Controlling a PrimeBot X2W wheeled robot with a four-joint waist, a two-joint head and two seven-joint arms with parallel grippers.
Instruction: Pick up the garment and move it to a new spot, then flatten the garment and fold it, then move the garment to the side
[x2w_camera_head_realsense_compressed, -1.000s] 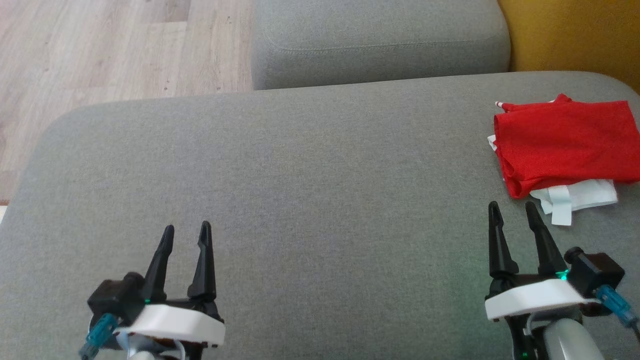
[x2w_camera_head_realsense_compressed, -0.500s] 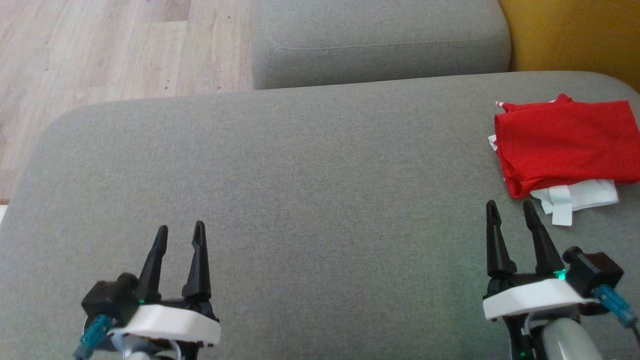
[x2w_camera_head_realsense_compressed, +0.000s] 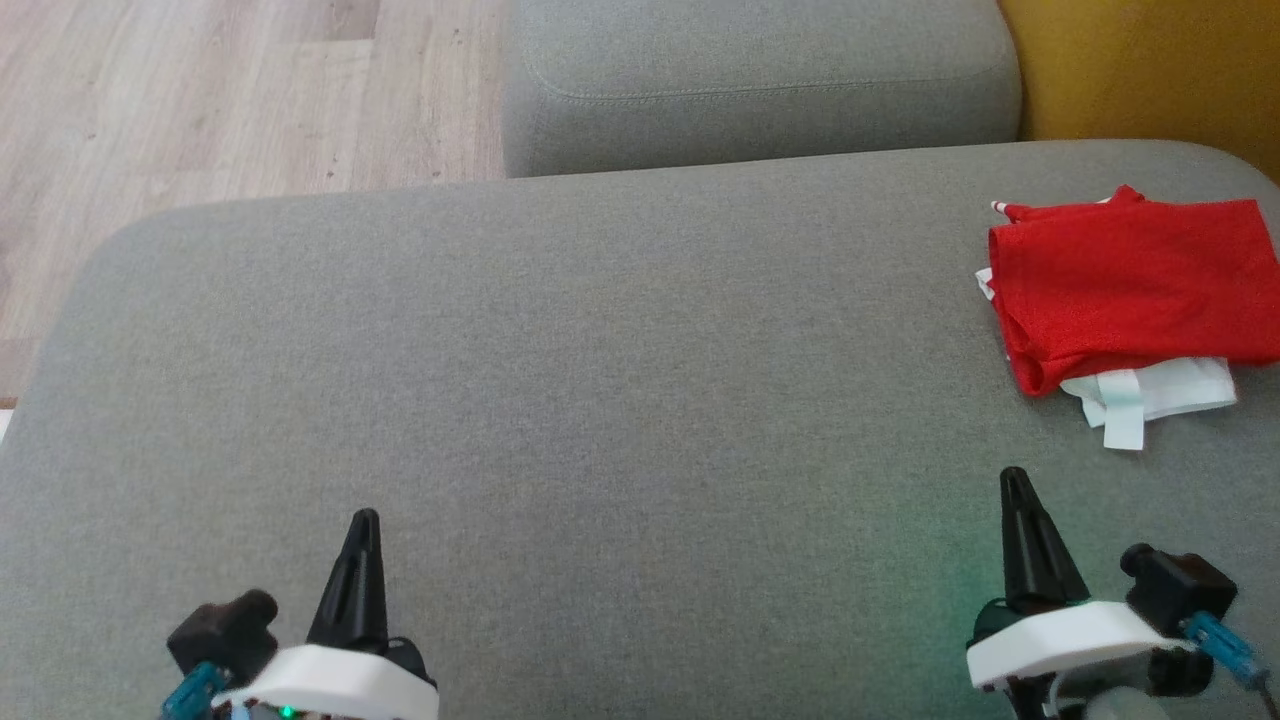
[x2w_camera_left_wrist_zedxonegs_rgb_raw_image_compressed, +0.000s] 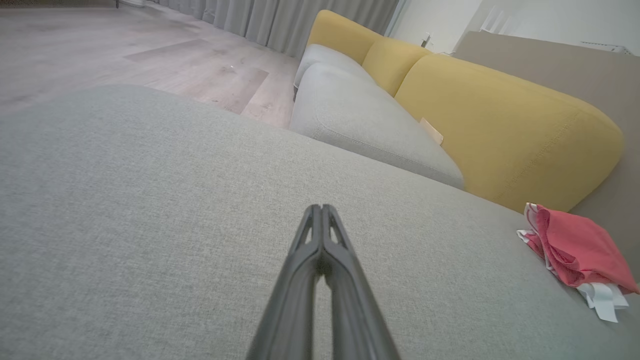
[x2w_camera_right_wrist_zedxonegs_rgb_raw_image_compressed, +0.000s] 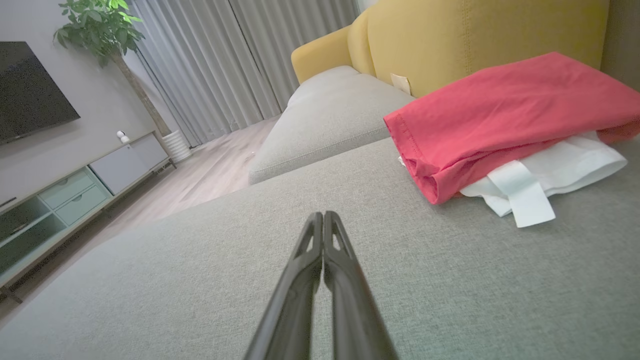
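Lying folded at the right edge of the cushion (x2w_camera_head_realsense_compressed: 600, 380), toward its far corner, the garment (x2w_camera_head_realsense_compressed: 1130, 285) is showing red on top and white beneath. Near the front left corner the left gripper (x2w_camera_head_realsense_compressed: 364, 520) is hovering, fingers pressed together, gripping nothing. Near the front right corner the right gripper (x2w_camera_head_realsense_compressed: 1012, 478) is pointing toward the garment, likewise closed and empty.

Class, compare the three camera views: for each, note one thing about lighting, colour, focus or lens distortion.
Head view: soft, even light, no hard shadows; a faint green glow tints the cushion beside the right end effector. Left wrist view: the garment looks washed-out pink; the left end effector softens toward the lens. Right wrist view: wide-angle stretch enlarges the near garment.
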